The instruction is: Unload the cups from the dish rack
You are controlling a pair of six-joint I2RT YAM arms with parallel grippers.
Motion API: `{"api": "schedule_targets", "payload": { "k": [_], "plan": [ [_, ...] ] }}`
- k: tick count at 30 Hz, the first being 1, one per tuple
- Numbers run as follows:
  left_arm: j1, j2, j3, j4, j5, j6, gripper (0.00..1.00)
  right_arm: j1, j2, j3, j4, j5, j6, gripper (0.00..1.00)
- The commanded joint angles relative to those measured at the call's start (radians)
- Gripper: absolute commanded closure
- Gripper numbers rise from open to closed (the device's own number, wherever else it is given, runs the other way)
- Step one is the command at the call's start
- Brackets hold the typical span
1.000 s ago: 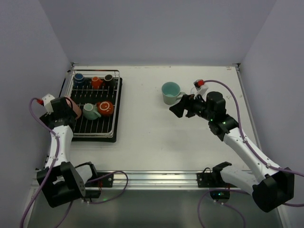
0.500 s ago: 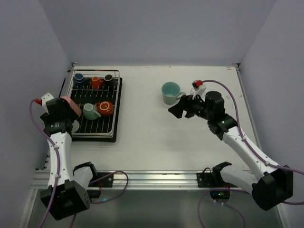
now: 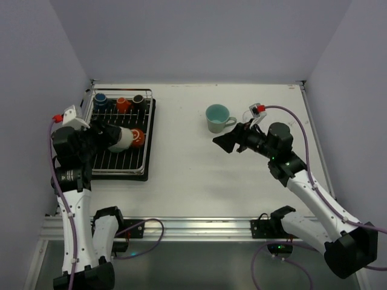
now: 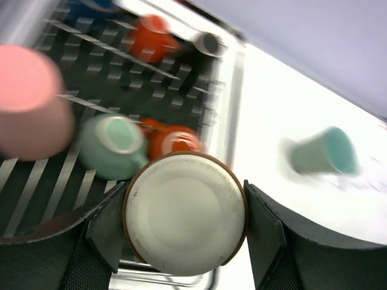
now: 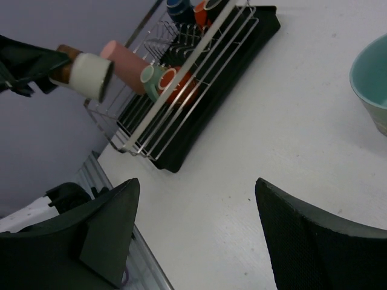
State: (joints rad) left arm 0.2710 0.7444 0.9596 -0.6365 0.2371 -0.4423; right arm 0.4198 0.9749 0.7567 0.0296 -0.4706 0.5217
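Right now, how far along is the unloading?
Done: one teal mug on the table. In hand: left end effector holds a brown-rimmed cup above the dish rack. Remaining: blue cup, orange cup, black cup, pink tumbler, mint mug, red cup. Right end effector open.

Spread right tool (image 5: 196, 199), dish rack (image 5: 205, 53) and pale cup (image 5: 87, 75) beyond.

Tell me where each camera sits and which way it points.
Top external: above and behind the robot, looking down on the table; both arms show, left gripper holding a cream cup above the dish rack, right gripper open by the teal mug.
Left wrist: on that arm, looking down past its fingers and the cup's base onto the rack.
Right wrist: low over the table, facing the rack; its open fingers fill the bottom.
Both wrist views show the rack, cup and teal mug.
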Motion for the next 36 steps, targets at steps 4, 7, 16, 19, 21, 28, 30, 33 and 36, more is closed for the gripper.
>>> {"api": "schedule_targets", "payload": {
  "k": [4,7,16,19,21,28,30,33,36],
  "plan": [
    [-0.090,-0.108,-0.202,0.535,0.588,-0.356,0.62,0.046,-0.076,-0.161,0.465,-0.106,0.311,0.21],
    [-0.168,-0.137,-0.317,0.872,0.608,-0.548,0.59,0.154,-0.052,-0.217,0.657,-0.050,0.391,0.21],
    [-0.227,-0.086,-0.418,1.215,0.663,-0.722,0.59,0.356,0.248,-0.077,0.975,-0.008,0.483,0.22],
    [-0.230,-0.074,-0.427,1.235,0.685,-0.723,0.60,0.373,0.304,-0.019,0.971,-0.005,0.469,0.22],
    [-0.251,-0.062,-0.441,1.251,0.682,-0.722,0.60,0.381,0.330,0.022,0.945,-0.008,0.449,0.23],
    [-0.291,-0.030,-0.515,1.376,0.680,-0.768,0.60,0.409,0.407,0.131,0.891,-0.029,0.443,0.28],
    [-0.293,-0.031,-0.522,1.400,0.674,-0.776,0.60,0.410,0.429,0.158,0.900,-0.040,0.471,0.35],
    [-0.293,-0.042,-0.529,1.431,0.666,-0.792,0.59,0.416,0.459,0.161,0.949,-0.048,0.523,0.43],
    [-0.294,-0.050,-0.535,1.440,0.654,-0.797,0.55,0.421,0.479,0.144,1.010,-0.043,0.569,0.58]
  ]
}}
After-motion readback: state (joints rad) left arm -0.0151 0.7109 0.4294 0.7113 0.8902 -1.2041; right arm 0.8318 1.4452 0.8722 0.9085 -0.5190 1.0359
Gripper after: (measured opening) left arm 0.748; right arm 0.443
